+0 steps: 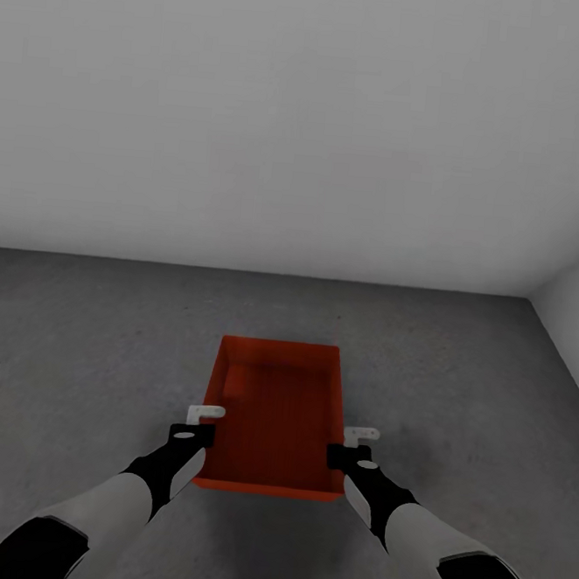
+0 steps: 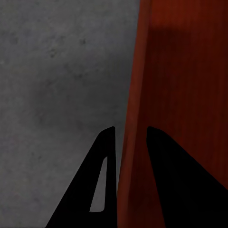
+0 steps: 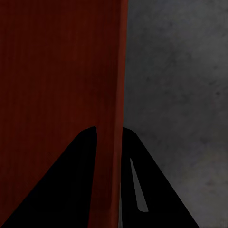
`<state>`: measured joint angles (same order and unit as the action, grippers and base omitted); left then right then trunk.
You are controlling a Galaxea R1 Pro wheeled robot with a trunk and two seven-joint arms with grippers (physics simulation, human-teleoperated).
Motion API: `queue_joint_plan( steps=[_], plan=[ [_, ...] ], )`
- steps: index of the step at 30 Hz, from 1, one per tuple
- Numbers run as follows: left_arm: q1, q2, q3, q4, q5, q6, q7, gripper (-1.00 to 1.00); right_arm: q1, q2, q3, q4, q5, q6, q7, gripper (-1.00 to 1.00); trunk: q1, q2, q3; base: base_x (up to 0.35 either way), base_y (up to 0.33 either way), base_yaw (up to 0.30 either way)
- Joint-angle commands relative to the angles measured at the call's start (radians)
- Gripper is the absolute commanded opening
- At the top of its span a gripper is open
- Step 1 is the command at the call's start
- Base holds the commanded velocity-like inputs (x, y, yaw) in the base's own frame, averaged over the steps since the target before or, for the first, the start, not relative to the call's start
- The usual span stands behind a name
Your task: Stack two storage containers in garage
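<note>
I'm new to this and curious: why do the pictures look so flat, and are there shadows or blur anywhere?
Head view: even, soft light, no glare; a faint shadow inside the storage container. Left wrist view: the left gripper fingers are black silhouettes against the blurry concrete floor. Right wrist view: likewise the right gripper.

Orange-red storage container [image 1: 279,411] at lower centre, plain walls, darker red shading inside. Floor [image 1: 83,342] dark grey, speckled matt concrete. Wall [image 1: 287,114] across the upper frame plain pale grey. Left gripper [image 1: 197,425] and right gripper [image 1: 353,446] black; arms pale grey with black sections.
</note>
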<state>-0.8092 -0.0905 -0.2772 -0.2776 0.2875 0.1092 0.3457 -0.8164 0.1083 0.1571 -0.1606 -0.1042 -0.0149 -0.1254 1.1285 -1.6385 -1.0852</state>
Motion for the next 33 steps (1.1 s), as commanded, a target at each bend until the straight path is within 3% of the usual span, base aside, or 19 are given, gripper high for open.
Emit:
queue_joint_plan(
  steps=[1,18,33],
  plan=[
    [-0.001,0.000,0.023,-0.020,-0.021,-0.005,0.012,-1.00,0.000,0.004,0.005,0.003,-0.023,-0.001,-0.005,-1.00,0.004,-0.008,-0.004,0.000,0.000,0.000],
    [-0.001,0.000,0.023,-0.020,-0.021,-0.005,0.012,-1.00,0.000,0.002,0.005,0.003,-0.023,0.000,-0.005,-1.00,0.069,-0.127,-0.057,0.000,0.000,0.000],
    [-0.001,-0.002,0.023,-0.019,-0.020,-0.004,0.011,-1.00,0.000,0.002,0.005,0.003,-0.023,-0.011,-0.005,-1.00,0.069,-0.127,-0.057,0.000,0.000,0.000]
  ],
)
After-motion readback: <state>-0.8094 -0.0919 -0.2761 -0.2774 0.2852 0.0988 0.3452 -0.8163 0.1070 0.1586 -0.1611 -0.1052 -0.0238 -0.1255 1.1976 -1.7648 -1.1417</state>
